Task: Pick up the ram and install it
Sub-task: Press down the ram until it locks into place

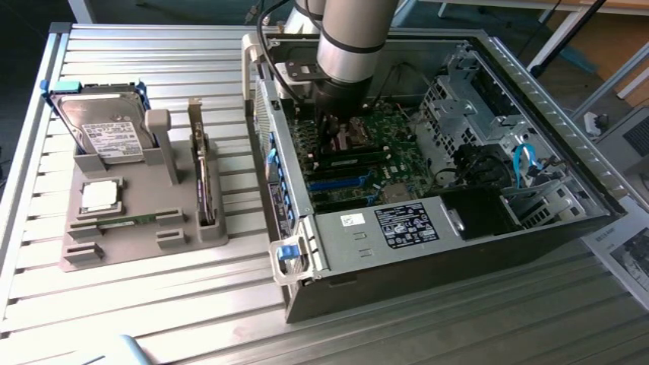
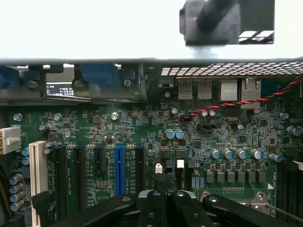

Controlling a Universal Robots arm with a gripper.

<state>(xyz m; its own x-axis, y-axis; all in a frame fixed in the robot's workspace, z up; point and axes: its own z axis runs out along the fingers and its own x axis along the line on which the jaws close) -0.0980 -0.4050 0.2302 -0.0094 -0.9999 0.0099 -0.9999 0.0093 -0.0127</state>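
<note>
The ram [image 1: 128,220] is a thin green stick lying flat in a slot of the grey holder [image 1: 193,236], on the exterior view's left. My gripper [image 1: 340,143] is far from it, down inside the open computer case [image 1: 406,243] just above the green motherboard [image 2: 142,137]. In the wrist view the black fingers [image 2: 154,208] meet in front of the board, so the gripper [image 2: 166,187] is shut, and nothing shows between them. The dark memory slots [image 1: 350,161] lie just below the gripper in the exterior view.
The holder also carries an upright hard drive [image 1: 102,129], a square silver processor chip [image 1: 99,196] and an upright expansion card [image 1: 203,179]. Case walls, a drive cage [image 1: 457,99] and blue cables [image 1: 522,163] surround the arm. A red-black wire [image 2: 246,101] crosses the board.
</note>
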